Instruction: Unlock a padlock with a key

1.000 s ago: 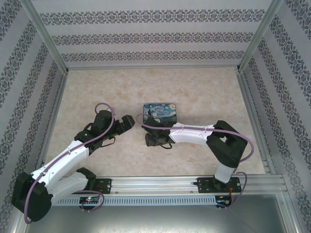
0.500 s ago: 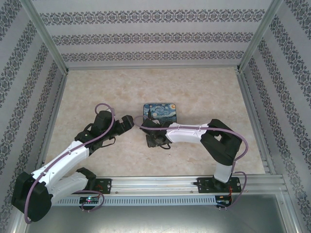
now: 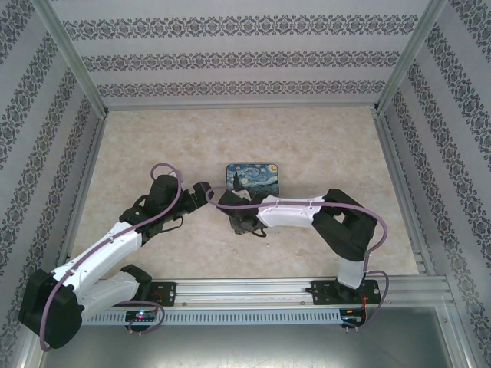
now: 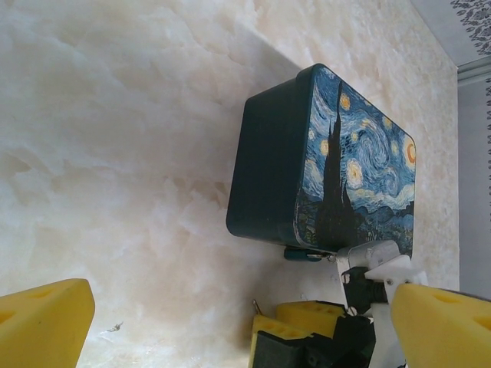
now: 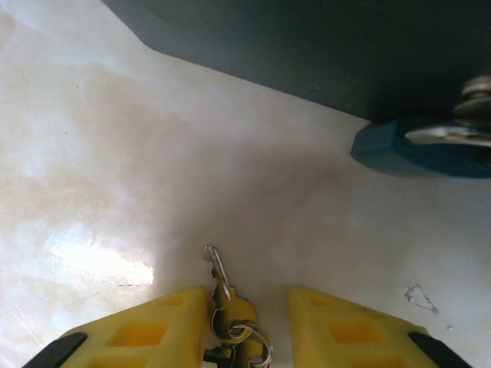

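The tin (image 4: pixel 357 180) carries the only marking to be seen: a Starry Night print on its lid, with yellow swirls on blue and a dark cypress. Its side walls are plain dark teal. It lies flat on the cream, marble-patterned tabletop (image 3: pixel 322 146).

The right pincer (image 5: pixel 249 293) is low over the tabletop, just in front of the tin's side wall, with its yellow fingers (image 5: pixel 146 331) part open. The key (image 5: pixel 221 277) lies in the gap between them with its blade pointing toward the tin. Its head is on a small ring with other bits of metal, close to one finger. The gap is wider than the key, and both fingers do not press it.

The padlock (image 5: pixel 406 149) hangs right against the side wall of the tin, ahead of the right pincer and off to one side. Its silvery shackle (image 5: pixel 460 135) is next to the tin wall.

The left pincer (image 3: pixel 205 192) is spread wide with nothing between its fingers (image 4: pixel 42 322), and it faces the tin from beside the right pincer.
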Robot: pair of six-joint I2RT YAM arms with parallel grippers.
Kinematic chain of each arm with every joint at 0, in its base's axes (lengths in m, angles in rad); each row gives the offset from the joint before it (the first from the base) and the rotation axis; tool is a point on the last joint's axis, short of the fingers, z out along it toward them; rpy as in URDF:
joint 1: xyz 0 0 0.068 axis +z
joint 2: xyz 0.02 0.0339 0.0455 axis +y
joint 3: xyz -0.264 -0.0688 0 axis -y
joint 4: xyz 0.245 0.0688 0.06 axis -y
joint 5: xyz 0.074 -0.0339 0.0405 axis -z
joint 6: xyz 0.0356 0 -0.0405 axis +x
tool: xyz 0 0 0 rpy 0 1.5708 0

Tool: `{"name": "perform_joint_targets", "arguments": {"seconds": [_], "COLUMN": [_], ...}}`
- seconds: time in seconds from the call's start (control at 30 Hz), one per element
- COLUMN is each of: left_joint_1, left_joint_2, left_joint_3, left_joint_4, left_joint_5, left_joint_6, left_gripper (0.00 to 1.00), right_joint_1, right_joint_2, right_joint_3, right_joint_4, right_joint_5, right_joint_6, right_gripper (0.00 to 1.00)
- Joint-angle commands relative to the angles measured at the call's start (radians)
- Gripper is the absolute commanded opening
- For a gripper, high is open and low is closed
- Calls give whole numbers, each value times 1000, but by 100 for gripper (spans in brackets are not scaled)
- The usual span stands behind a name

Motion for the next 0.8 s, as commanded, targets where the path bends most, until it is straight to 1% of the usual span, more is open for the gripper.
{"name": "perform_joint_targets", "arguments": {"seconds": [0.0, 0.07, 0.13, 0.23, 0.37, 0.47, 0.6, 0.77], "left_joint_1": [6, 6, 6, 7, 7, 7, 7, 7], "left_joint_2": [7, 8, 11, 17, 24, 27, 35, 71], "left_joint_3": [-3, -1, 1, 6, 11, 14, 18, 35], "left_joint_4": [45, 46, 48, 48, 47, 46, 59, 90], "left_joint_5": [15, 16, 17, 21, 23, 29, 43, 85], "left_joint_6": [-19, -19, -21, -19, -19, -21, -28, -44], "left_gripper": [99, 99, 99, 99, 99, 99, 99, 99], "right_joint_1": [36, 48, 52, 53, 52, 46, 26, -6], "right_joint_2": [71, 87, 93, 88, 59, 24, -49, -182], "right_joint_3": [12, 19, 18, 2, -14, -22, -33, -57], "right_joint_4": [-35, -47, -48, -37, -30, -28, -23, -10], "right_joint_5": [-1, 6, 4, 0, 3, 0, -17, -42], "right_joint_6": [-6, -1, 4, 14, 11, -1, -13, -4], "right_gripper": [34, 34, 30, 20, 11, 0, 0, 0]}}
